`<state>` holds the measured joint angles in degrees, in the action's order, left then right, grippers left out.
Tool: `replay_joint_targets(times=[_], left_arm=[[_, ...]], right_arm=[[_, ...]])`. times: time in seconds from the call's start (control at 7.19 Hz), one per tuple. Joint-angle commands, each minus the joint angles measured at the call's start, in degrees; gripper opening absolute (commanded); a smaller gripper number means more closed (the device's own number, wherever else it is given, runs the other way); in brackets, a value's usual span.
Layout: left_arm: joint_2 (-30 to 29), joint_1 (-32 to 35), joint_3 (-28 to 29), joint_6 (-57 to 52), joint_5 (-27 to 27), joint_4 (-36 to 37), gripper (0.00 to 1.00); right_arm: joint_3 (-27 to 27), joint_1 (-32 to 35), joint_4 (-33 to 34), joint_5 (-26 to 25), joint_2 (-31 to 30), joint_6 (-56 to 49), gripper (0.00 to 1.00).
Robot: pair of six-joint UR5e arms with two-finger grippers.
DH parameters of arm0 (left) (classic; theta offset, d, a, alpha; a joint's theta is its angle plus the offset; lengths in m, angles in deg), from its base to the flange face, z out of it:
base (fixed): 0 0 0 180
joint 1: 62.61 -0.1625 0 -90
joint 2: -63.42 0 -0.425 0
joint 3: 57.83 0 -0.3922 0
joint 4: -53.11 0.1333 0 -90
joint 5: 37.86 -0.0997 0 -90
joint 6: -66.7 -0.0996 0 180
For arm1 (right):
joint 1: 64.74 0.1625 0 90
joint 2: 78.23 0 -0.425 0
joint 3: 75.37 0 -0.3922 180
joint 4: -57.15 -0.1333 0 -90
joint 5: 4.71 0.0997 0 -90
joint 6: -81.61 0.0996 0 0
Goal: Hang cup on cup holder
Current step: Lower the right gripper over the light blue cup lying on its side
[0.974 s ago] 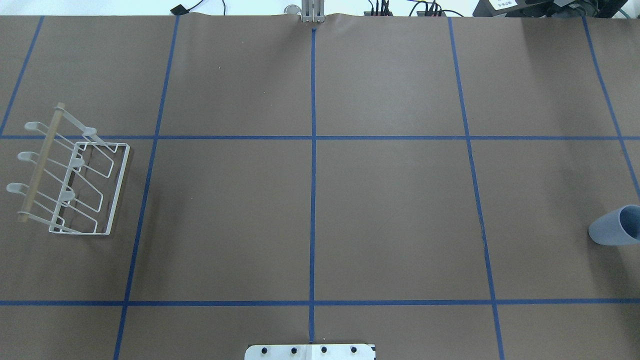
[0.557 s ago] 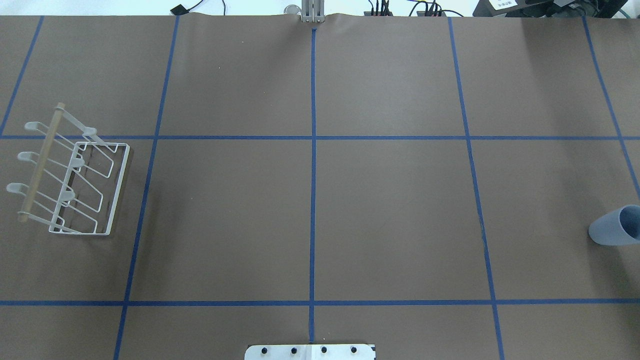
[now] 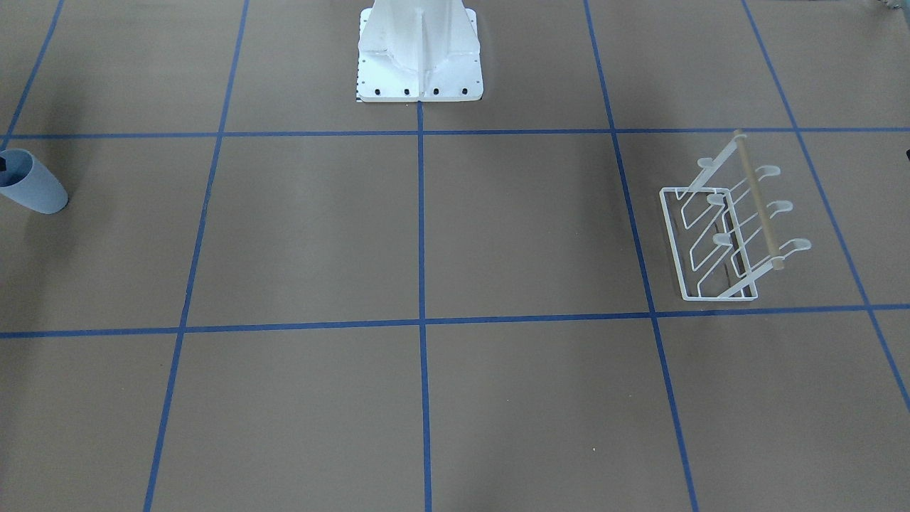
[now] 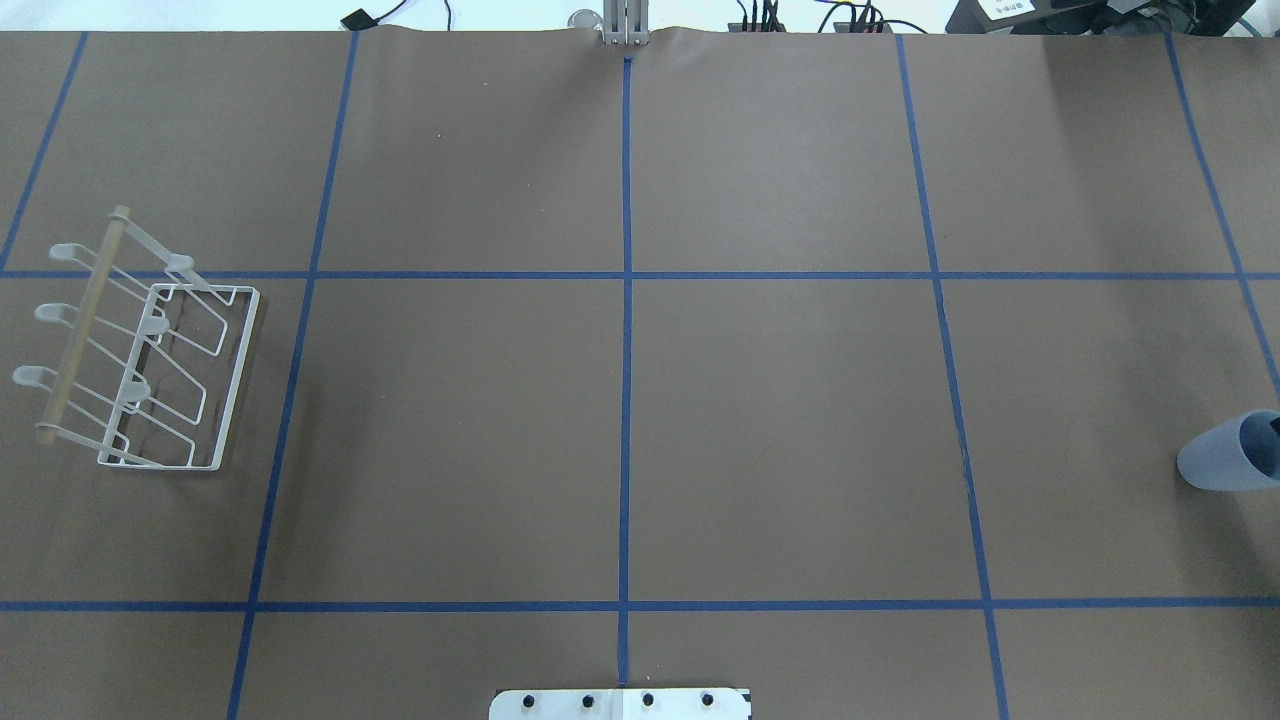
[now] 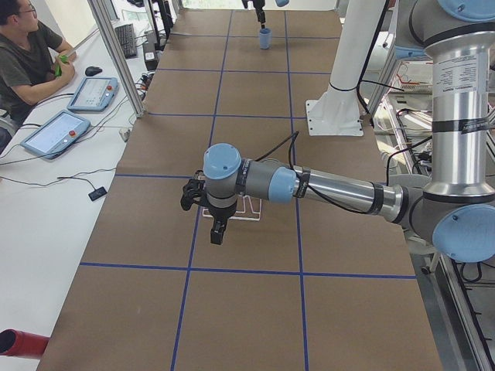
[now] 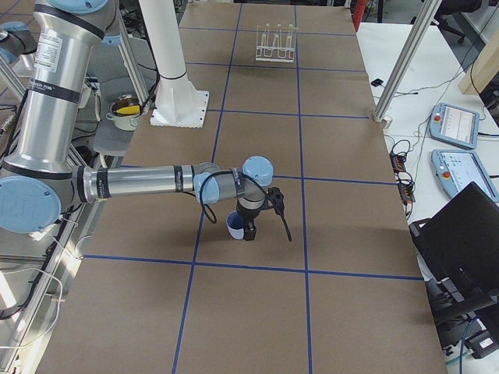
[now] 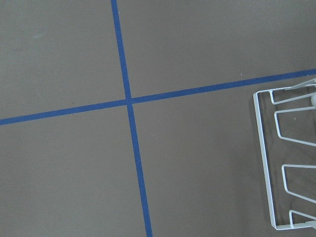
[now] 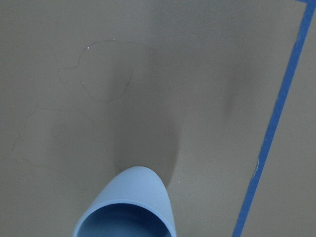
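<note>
The pale blue cup (image 4: 1225, 458) stands upright at the table's far right edge; it also shows in the front view (image 3: 32, 188), the right side view (image 6: 233, 226) and close below the right wrist camera (image 8: 126, 207). My right gripper (image 6: 249, 232) hangs right at the cup's rim; a dark fingertip (image 4: 1274, 426) shows at the rim. I cannot tell whether it is open or shut. The white wire cup holder (image 4: 150, 370) with its wooden rod stands at the far left (image 3: 725, 238). My left gripper (image 5: 219, 232) hovers beside it, pointing down; its state cannot be told.
The white bolted pedestal base (image 3: 419, 64) sits at the robot's side of the table, in the middle. Blue tape lines (image 4: 626, 350) divide the brown table into squares. An operator (image 5: 23, 54) with tablets sits at a side desk.
A dark fingertip of the right gripper now shows at the cup's rim at the overhead view's right edge. The cup and the cup holder have not moved.
</note>
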<state>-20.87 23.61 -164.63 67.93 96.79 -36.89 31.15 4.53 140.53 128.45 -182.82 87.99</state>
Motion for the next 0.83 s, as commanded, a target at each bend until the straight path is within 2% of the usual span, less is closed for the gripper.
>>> replay_joint_targets(times=[0.0,0.42,0.7], left_arm=[[0.0,0.0,-0.08,0.0,0.0,0.0,0.98],[0.0,0.0,0.01,0.0,0.0,0.0,0.98],[0.0,0.0,0.01,0.0,0.0,0.0,0.98]], right_arm=[[-0.44,-1.41,-0.06,0.09,0.0,0.04,1.0],[-0.61,-2.64,0.03,-0.17,0.0,0.12,0.98],[-1.93,-3.44,0.03,-0.26,0.26,0.12,0.91]])
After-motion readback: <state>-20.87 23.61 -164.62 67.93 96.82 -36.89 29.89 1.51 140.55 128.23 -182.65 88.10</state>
